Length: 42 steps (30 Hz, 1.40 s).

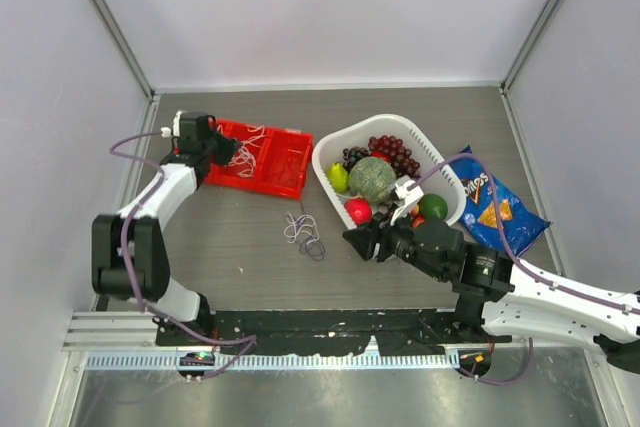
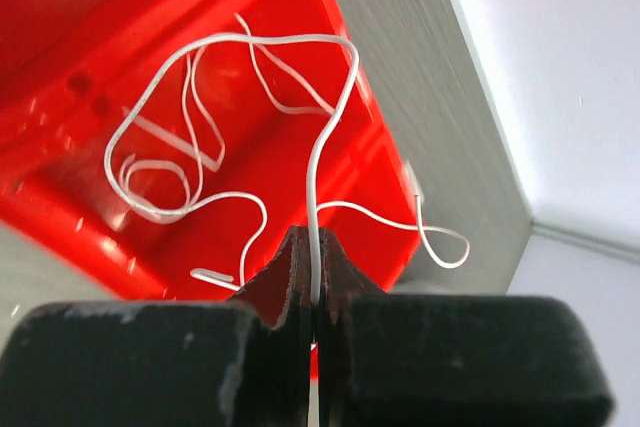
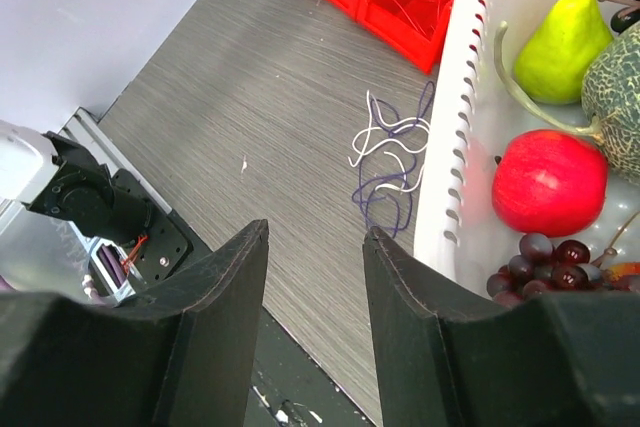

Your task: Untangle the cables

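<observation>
Top view overhead, wrist views close, sharing red bin (image 1: 283, 169)

Near table: the bare table (image 1: 225, 252) in front of the red bin (image 1: 270, 165) lies free, and my right pincer (image 3: 315, 237), jaws apart, has room there.
Middle gap: between the bin and the white basket (image 3: 447, 182) the way is narrow, and a loose coil (image 3: 388, 157) lies in it, just beside the basket wall.
Right side: blocked by the basket's piled fruit (image 1: 372, 179) and the chip bag (image 1: 495, 209).
Bin: my left pincer (image 2: 312, 252), clamped on the white cord (image 2: 322, 137), sits over the bin, whose floor is strewn with the cord's loops.
</observation>
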Each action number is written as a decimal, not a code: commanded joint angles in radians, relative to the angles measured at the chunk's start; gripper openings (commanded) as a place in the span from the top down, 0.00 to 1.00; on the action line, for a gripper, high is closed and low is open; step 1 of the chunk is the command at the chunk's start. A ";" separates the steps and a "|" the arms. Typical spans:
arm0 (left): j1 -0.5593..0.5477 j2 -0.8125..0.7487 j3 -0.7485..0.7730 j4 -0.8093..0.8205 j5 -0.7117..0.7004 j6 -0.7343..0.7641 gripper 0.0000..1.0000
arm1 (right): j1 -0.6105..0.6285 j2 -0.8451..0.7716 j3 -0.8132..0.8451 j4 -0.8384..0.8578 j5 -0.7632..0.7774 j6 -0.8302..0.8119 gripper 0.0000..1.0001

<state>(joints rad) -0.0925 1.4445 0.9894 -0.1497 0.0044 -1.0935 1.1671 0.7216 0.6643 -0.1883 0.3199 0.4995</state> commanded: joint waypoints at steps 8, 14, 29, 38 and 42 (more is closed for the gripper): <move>0.063 0.372 0.213 0.017 0.069 -0.140 1.00 | -0.001 -0.063 -0.026 -0.023 0.061 0.021 0.52; 0.060 0.418 0.173 0.004 0.035 -0.131 1.00 | -0.001 0.013 -0.006 0.000 0.038 -0.001 0.52; -0.013 0.214 0.183 -0.090 -0.193 0.119 0.44 | -0.003 0.067 -0.011 0.039 0.005 0.014 0.53; -0.001 0.093 0.143 -0.108 -0.231 0.144 0.22 | -0.001 0.076 -0.012 0.058 -0.005 0.017 0.52; 0.034 0.105 0.161 -0.117 -0.283 0.145 0.21 | -0.001 0.067 -0.017 0.055 -0.008 0.019 0.52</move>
<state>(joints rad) -0.0959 1.5501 1.1465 -0.2478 -0.1967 -0.9638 1.1671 0.7929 0.6392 -0.1856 0.3115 0.5064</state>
